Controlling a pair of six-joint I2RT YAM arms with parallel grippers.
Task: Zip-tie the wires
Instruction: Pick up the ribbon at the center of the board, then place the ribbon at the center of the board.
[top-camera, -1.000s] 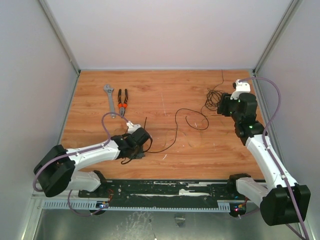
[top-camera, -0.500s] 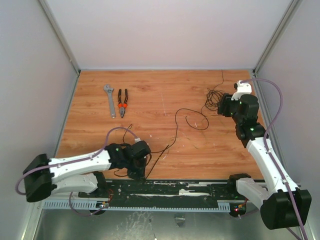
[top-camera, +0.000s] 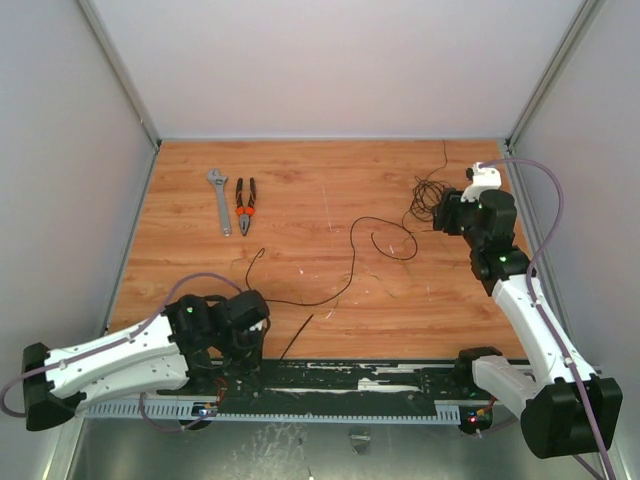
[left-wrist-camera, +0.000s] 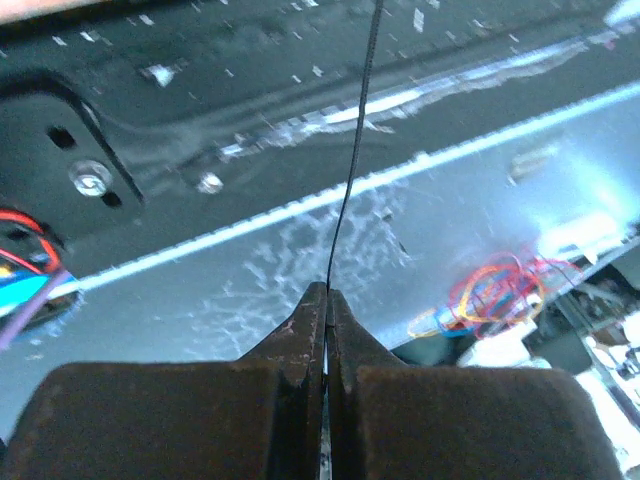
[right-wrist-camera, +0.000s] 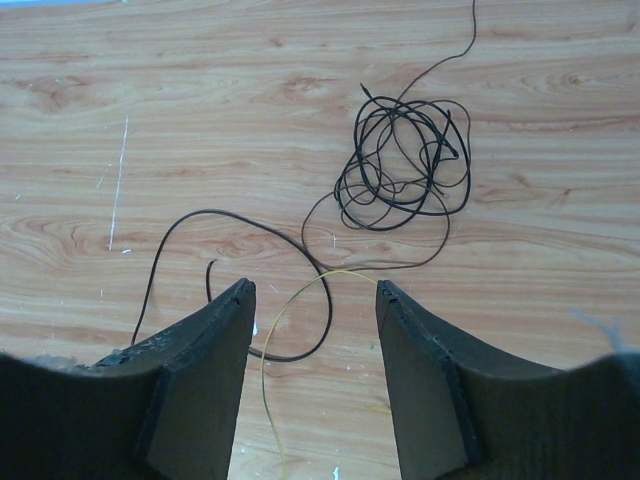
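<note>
zip tie pinched in pressed-together left hand, far end cut off | right hand held spread above table, nothing gripped | wires tangled, single strands hard to separate

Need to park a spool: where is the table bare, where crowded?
Bare: far centre, between the pliers and the tangle of wires; near right, between their loops and the right arm. Crowded: mid-table loops, near left around the zip tie.

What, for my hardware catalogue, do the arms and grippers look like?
Both the left arm and right arm have white shells, black joints and a looping lilac cable. The left gripper and right gripper have dark, wedge-shaped fingers.
</note>
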